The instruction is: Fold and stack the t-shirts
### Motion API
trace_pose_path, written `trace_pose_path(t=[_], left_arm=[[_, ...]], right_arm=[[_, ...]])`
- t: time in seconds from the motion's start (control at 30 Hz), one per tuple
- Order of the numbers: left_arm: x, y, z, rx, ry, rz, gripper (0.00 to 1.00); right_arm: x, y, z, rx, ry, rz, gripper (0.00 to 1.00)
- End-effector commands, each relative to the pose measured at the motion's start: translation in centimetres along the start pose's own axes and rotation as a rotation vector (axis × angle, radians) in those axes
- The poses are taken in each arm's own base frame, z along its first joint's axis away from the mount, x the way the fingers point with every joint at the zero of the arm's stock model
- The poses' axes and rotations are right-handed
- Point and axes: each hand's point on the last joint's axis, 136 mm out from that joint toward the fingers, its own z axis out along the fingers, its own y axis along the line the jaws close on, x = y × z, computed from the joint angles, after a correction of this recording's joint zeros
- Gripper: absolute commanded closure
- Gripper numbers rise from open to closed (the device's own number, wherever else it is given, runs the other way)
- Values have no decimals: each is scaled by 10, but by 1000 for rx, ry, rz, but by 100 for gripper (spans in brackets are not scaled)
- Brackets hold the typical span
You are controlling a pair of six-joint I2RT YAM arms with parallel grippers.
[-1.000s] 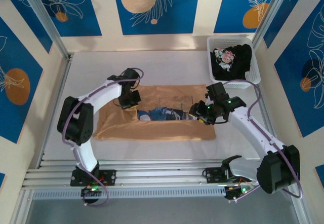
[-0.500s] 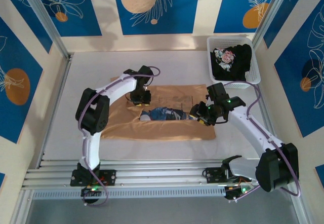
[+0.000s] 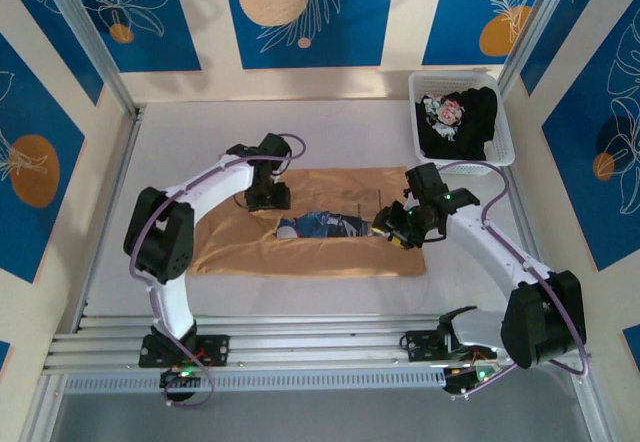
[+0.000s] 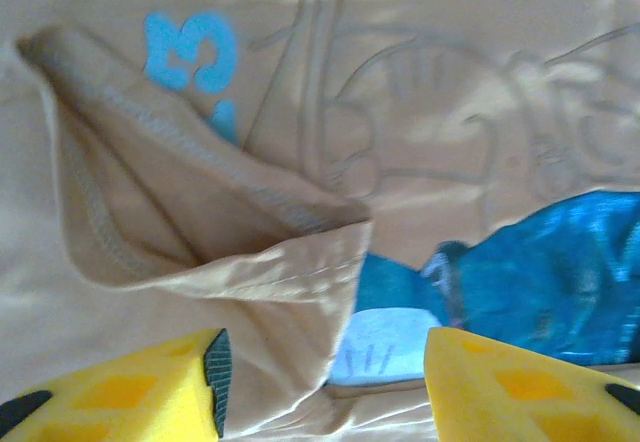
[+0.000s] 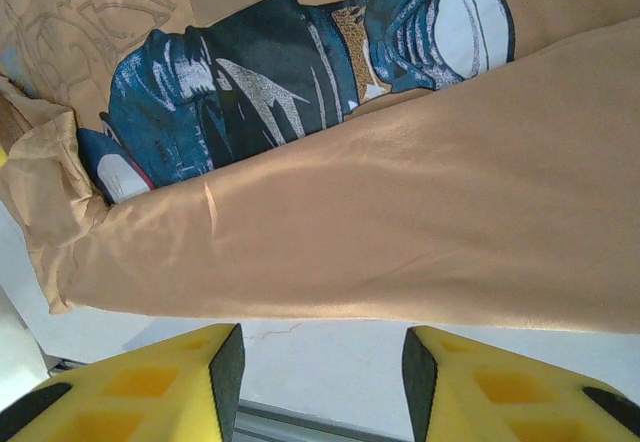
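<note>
Tan t-shirt [image 3: 320,257] looks soft and limp, mid-frame; pinch the folded hem [image 4: 200,197]. Left gripper [image 4: 322,362] and right gripper [image 5: 322,347] both spread, empty.

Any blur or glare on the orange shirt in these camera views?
Left wrist: tan-orange t-shirt soft-focused, bright patches along its top, sheen on the blue print. Right wrist: print sharp, mild sheen on the folded cloth. Top external: even light, no glare.
</note>
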Motion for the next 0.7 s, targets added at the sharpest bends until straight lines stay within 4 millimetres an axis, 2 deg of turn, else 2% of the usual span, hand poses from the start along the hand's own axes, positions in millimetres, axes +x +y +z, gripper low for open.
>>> trace_pose_path(t=[0.0,0.17,0.3,0.47,0.67], left_arm=[[5,12,16,-53,56,-16,45],[-4,8,29,-60,66,6,54],[-4,2,37,-46,84,19,66],[-6,-6,31,-32,63,40,85],[0,-14,28,-15,74,53,97]], right_arm=[[4,6,-1,-23,23,7,52],[6,4,-4,-16,20,7,52],[7,0,-5,-11,14,15,52],[7,-3,-6,-11,12,21,52],[5,-1,-4,-17,13,22,52]])
